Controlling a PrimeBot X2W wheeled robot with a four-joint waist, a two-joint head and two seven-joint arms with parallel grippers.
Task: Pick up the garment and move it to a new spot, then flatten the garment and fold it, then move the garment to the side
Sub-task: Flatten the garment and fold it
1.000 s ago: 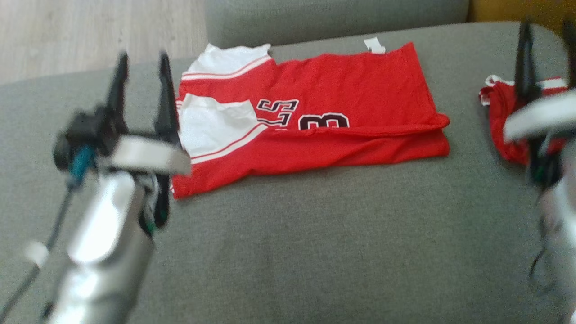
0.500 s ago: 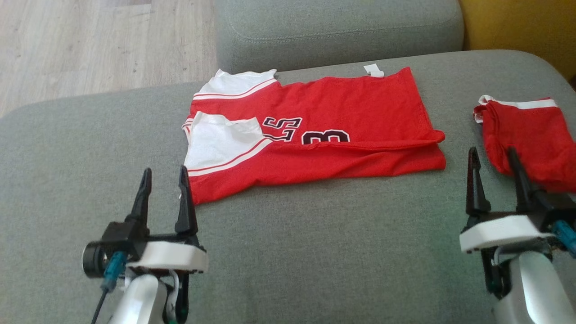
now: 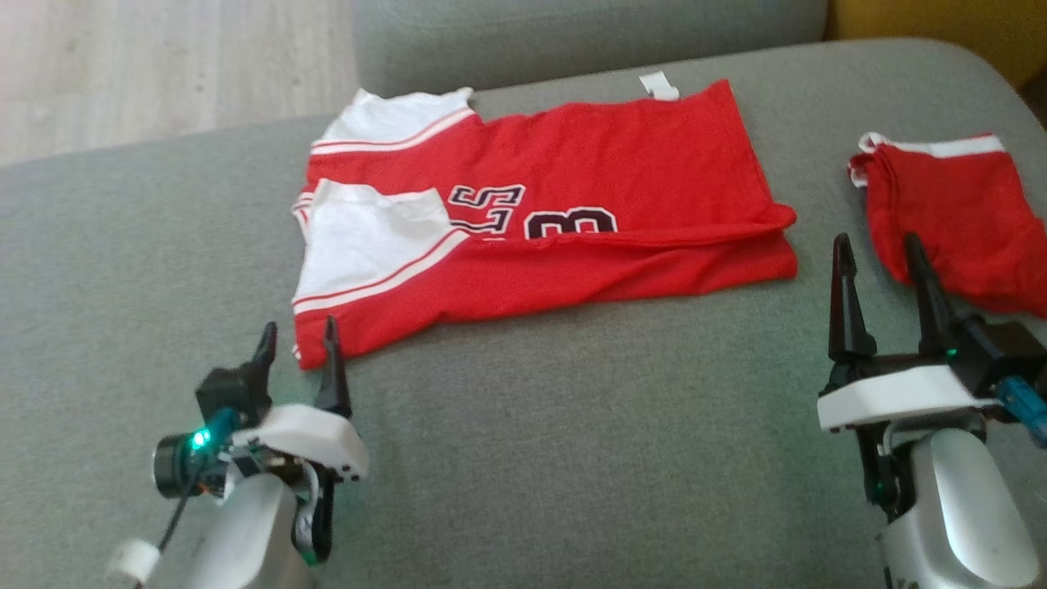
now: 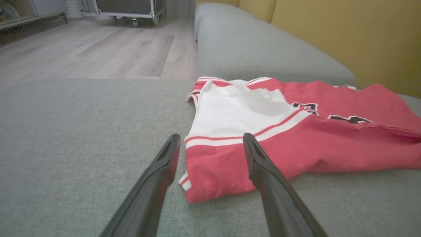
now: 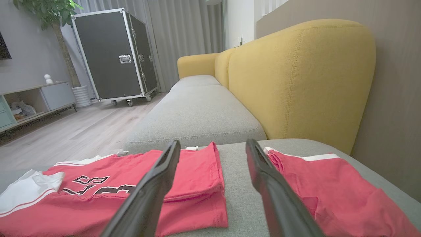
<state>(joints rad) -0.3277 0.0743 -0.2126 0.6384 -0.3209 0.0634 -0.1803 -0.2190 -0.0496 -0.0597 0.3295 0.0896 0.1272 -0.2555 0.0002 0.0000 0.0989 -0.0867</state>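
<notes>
Hovering low with its two long dark fingers spread and nothing between them, the left gripper is lined up on the near left corner of the red-and-white sports jersey with black numerals. In the left wrist view that corner sits right between the fingertips, just ahead of them and not yet touched. Over on the other side the right gripper is just as wide open and just as empty. It is held over the bare strip between the jersey's right end and a smaller bundle of red cloth with white trim; whether its outer finger brushes that bundle I cannot tell. The jersey itself lies toward the far side of the wide grey fabric sofa cushion, partly folded lengthwise, white shoulder panels at the robot's left, the top layer's edge running across the middle, over the numerals. So the long fold looks only partly done and, by my reading, another lengthwise fold, near edge toward the far side, is due. To do it well, the left fingers should go in flat and catch both layers at that corner, not just the top one. The right gripper needs to shift left onto the near right corner, well clear of the bundle. Both should then lift low and together, so the layers don't slide apart.
</notes>
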